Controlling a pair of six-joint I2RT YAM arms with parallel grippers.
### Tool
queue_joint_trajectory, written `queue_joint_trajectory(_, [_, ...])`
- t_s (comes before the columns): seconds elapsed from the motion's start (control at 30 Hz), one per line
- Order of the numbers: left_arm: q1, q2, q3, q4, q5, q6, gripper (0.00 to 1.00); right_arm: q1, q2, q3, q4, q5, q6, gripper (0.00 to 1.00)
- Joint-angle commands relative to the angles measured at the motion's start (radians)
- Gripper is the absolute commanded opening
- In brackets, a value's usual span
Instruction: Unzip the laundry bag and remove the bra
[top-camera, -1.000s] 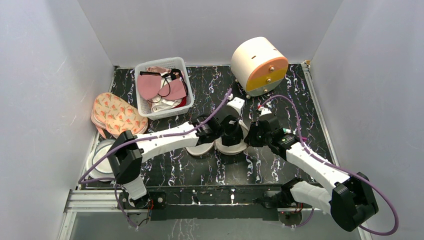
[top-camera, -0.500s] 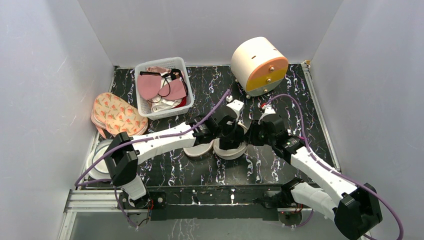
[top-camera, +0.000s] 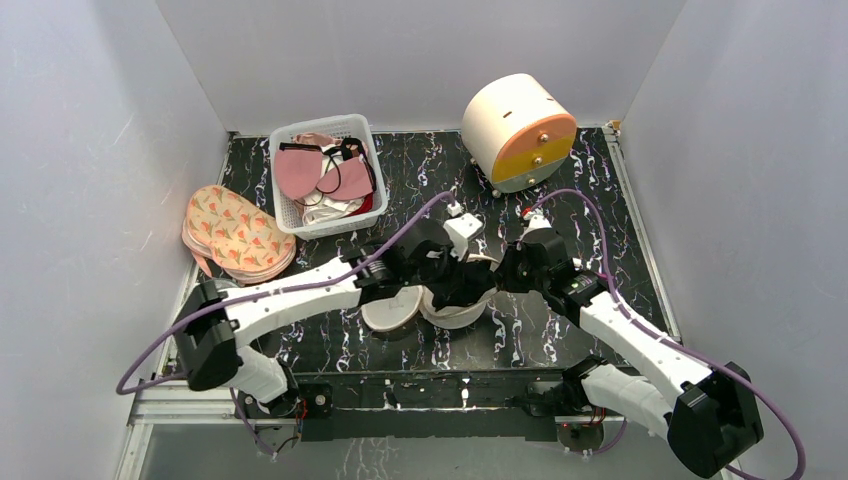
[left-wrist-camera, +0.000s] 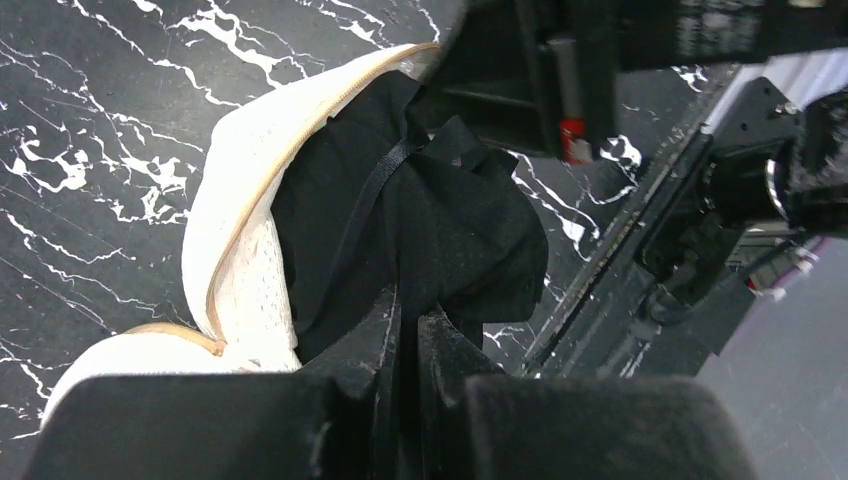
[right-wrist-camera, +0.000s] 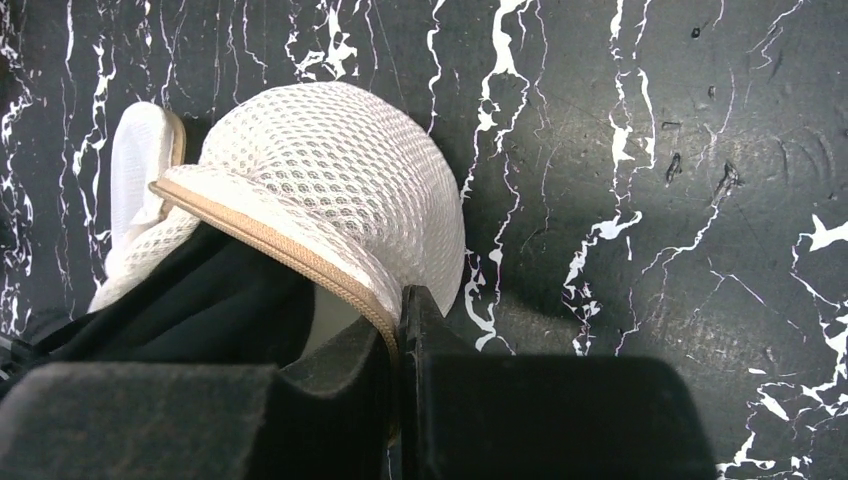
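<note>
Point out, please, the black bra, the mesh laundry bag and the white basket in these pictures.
black bra (left-wrist-camera: 440, 230): left wrist view, on the dark cup fabric.
mesh laundry bag (right-wrist-camera: 340, 170): right wrist view, on its domed mesh top.
white basket (top-camera: 282, 195): top external view, on its left wall.

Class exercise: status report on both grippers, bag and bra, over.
Left gripper shut on bra. Right gripper shut on bag rim. Bag unzipped, bra partly out. Nothing blocking.
</note>
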Motion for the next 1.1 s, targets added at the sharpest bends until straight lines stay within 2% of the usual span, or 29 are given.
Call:
queue_joint_trajectory(0.0, [-0.003, -0.148, -0.069, 0.092, 0.067, 0.052, 0.00, 0.004, 0.004, 0.013, 0.032, 0.041, -0.006, 0.02])
queue_joint_trajectory(0.17, [-0.003, -0.145, -0.057, 0.113, -0.054, -0.031, 0.00, 0.003, 0.003, 0.002, 0.043, 0.010, 0.006, 0.02])
queue_joint_trajectory(0.3, [0.007, -0.012, 0.067, -0.048, -0.230, -0.213, 0.00, 0.004, -0.002, -0.006, 0.049, 0.000, 0.011, 0.01])
queue_joint_trajectory(0.37, [0.022, 0.051, 0.117, -0.098, -0.194, -0.263, 0.00, 0.003, -0.006, -0.005, 0.044, 0.000, 0.012, 0.01])
queue_joint_trajectory(0.47, [0.028, 0.106, 0.140, -0.098, -0.114, -0.259, 0.00, 0.004, -0.013, -0.001, 0.037, 0.004, 0.011, 0.01])
queue_joint_trajectory(0.5, [0.029, 0.112, 0.139, -0.096, -0.105, -0.252, 0.03, 0.004, -0.015, -0.001, 0.035, 0.005, 0.010, 0.01])
queue_joint_trajectory(0.7, [0.028, 0.047, 0.066, -0.081, -0.100, -0.161, 0.40, 0.004, -0.018, -0.004, 0.030, 0.007, 0.006, 0.01])
queue_joint_trajectory(0.87, [0.027, -0.014, 0.004, -0.122, -0.086, -0.070, 0.58, 0.004, -0.008, -0.004, 0.037, -0.003, 0.003, 0.01])
queue_joint_trajectory(1.03, [0.028, -0.079, -0.052, -0.119, -0.052, -0.010, 0.70, 0.003, -0.003, -0.008, 0.040, -0.006, 0.002, 0.01])
queue_joint_trajectory(1.07, [0.027, -0.080, -0.054, -0.114, -0.028, 0.004, 0.76, 0.004, -0.003, -0.010, 0.040, -0.008, 0.002, 0.01])
